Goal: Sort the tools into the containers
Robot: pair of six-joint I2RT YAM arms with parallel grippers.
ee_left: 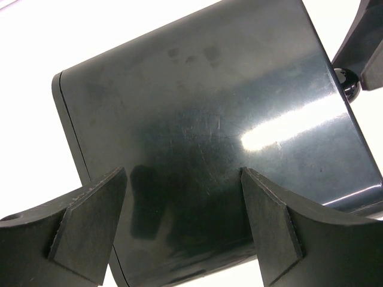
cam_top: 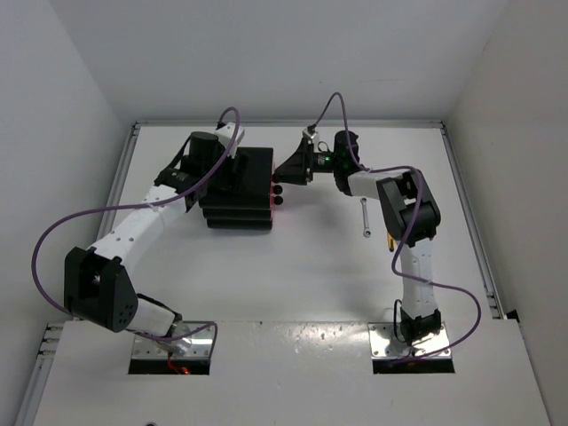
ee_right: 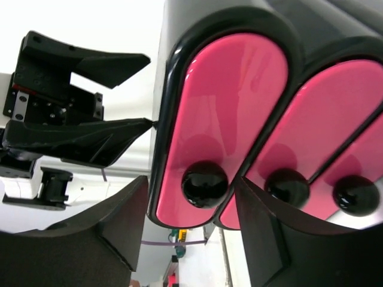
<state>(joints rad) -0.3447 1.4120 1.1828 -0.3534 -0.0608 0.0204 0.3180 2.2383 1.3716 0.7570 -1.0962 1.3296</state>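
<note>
Black drawer unit (cam_top: 238, 191) is sitting upper-middle of the overhead frame, probably light and slidey, so the left hand (ee_left: 182, 179) is hanging spread open over its glossy top, holding nothing. Only the right wrist cam is showing the pink drawers (ee_right: 230, 107) up close. The right hand (ee_right: 191, 182) is gaping around the lower-centre knob (ee_right: 204, 182), the obvious grab spot. The wrench (cam_top: 366, 217) is lying on the desk (cam_top: 311, 275), right of centre.

Drawer unit (cam_top: 238, 213) blocks mid-table. Left gripper (ee_left: 182, 203) spread over its top, right gripper (ee_right: 190, 239) crowding the knobs (ee_right: 204, 183). Wrench (cam_top: 365, 217) lies beside the right arm; open table (cam_top: 293, 284) on the near side.
</note>
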